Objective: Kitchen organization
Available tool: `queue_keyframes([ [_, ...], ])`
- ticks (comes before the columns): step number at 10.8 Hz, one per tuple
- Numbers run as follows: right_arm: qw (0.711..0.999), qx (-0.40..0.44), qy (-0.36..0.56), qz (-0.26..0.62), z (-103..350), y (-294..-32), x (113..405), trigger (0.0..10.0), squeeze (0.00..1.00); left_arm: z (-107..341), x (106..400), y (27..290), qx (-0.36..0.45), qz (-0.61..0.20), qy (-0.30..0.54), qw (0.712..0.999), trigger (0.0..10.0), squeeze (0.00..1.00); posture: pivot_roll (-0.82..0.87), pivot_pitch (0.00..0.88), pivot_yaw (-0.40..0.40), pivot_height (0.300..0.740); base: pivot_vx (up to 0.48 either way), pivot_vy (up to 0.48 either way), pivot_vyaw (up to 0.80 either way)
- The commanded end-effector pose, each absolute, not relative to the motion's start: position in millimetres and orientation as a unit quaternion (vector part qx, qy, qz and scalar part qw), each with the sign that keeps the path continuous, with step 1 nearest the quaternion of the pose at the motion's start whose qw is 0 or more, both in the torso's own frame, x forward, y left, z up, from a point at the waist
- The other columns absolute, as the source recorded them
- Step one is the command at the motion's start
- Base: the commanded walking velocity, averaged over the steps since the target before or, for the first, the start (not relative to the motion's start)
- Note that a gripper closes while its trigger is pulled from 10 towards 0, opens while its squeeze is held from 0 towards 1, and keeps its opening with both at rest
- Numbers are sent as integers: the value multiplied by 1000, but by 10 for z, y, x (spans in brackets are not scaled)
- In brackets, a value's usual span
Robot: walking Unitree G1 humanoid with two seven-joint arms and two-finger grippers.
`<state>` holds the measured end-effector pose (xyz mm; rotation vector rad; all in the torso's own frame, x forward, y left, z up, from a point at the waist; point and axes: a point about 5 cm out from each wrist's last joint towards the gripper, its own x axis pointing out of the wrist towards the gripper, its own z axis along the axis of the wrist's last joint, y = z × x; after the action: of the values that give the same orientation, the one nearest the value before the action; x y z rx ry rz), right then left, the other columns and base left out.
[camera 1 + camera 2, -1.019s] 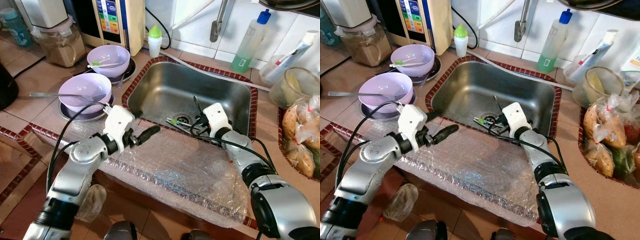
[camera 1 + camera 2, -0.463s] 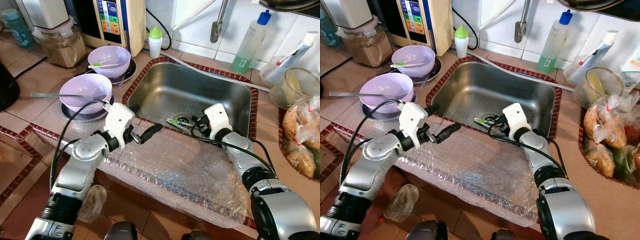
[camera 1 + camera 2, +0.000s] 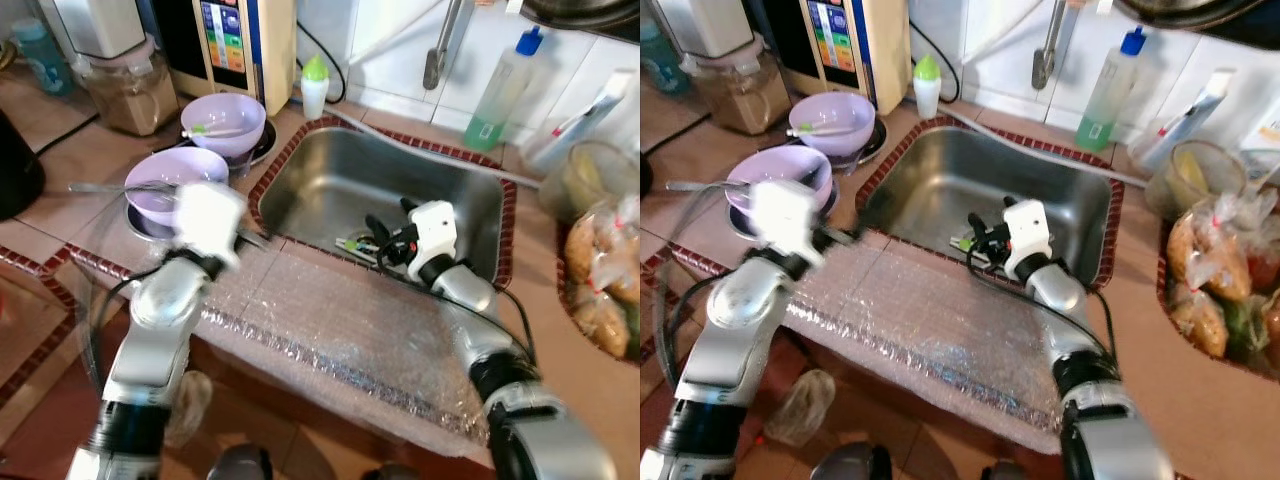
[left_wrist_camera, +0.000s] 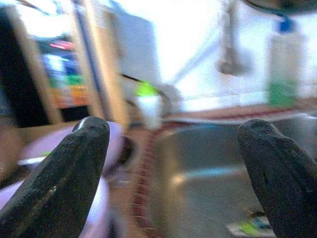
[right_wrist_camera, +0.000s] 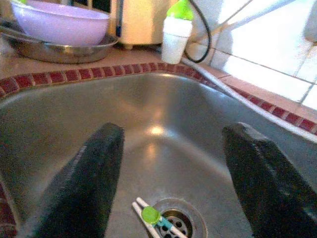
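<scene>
Steel sink (image 3: 330, 190) set into the tiled worktop (image 3: 70, 160), rimmed in small red tiles. On the sink floor, just beside the drain (image 5: 173, 220): a pair of white utensils with a green tip (image 5: 150, 215), lying flat, touched by nothing. Right hand (image 3: 385, 240) inside the sink basin, low over the near wall, black fingers (image 5: 94, 178) spread wide and empty, the green-tipped utensils lying between and beyond them in the right wrist view. Left hand (image 4: 173, 183) at the sink's left rim, blurred in the head views, fingers (image 4: 64, 173) also wide apart with nothing between them, pointed across the sink toward the back wall.

Draped over the front edge of the sink: a sheet of bubble wrap (image 3: 340, 330). Left of the sink: two lilac bowls, the nearer one (image 3: 175, 180) with a metal utensil across it, the farther one (image 3: 223, 118) with a green-and-white utensil resting in it. At the sink's back left corner: a small white bottle with a green cap (image 3: 314, 85). Behind the sink: a tall clear bottle with a blue cap (image 3: 500, 95). Right of the sink: bagged food (image 3: 605, 290).
</scene>
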<state>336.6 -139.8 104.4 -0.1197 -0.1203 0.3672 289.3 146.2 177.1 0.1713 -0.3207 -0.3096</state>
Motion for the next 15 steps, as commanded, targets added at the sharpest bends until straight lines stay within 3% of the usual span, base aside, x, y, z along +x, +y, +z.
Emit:
queue_keyframes([
  [1, 983, -48, -78, 161, 1129, -1421, 3372, 10000, 1000, 1866, 2849, 1554, 95, -111, -187, 971, 10000, 1000, 52, 6, -45, 740, 0, 0, 0],
  [4, 990, -20, -58, 126, 1001, -1407, 3240, 10000, 1000, 1870, 2627, 1924, 97, 54, -191, 975, 10000, 1000, 98, 20, -81, 740, 0, 0, 0],
  [5, 988, -27, -51, 141, 963, -1331, 3181, 10000, 1000, 1861, 2529, 2040, 99, 115, -186, 971, 10000, 412, 122, 30, -100, 740, 0, 0, 0],
  [6, 985, -23, -50, 161, 981, -1234, 3157, 10000, 408, 1834, 2478, 2134, 78, 151, -171, 970, 10000, 0, 141, 35, -116, 740, 0, 0, 0],
  [7, 980, -2, -54, 191, 1027, -1113, 3148, 10000, 0, 1791, 2447, 2275, 52, 185, -152, 970, 10000, 0, 156, 43, -130, 740, 0, 0, 0],
  [11, 971, 9, -53, 234, 1083, -1055, 3043, 10000, 0, 1743, 2562, 2507, -33, 227, -114, 967, 10000, 0, 127, 63, -120, 740, 0, 0, 0],
  [15, 966, 8, -49, 255, 1106, -1016, 2964, 10000, 0, 1798, 2792, 2624, -96, 214, -112, 966, 10000, 0, 103, 64, -104, 740, 0, 0, 0],
])
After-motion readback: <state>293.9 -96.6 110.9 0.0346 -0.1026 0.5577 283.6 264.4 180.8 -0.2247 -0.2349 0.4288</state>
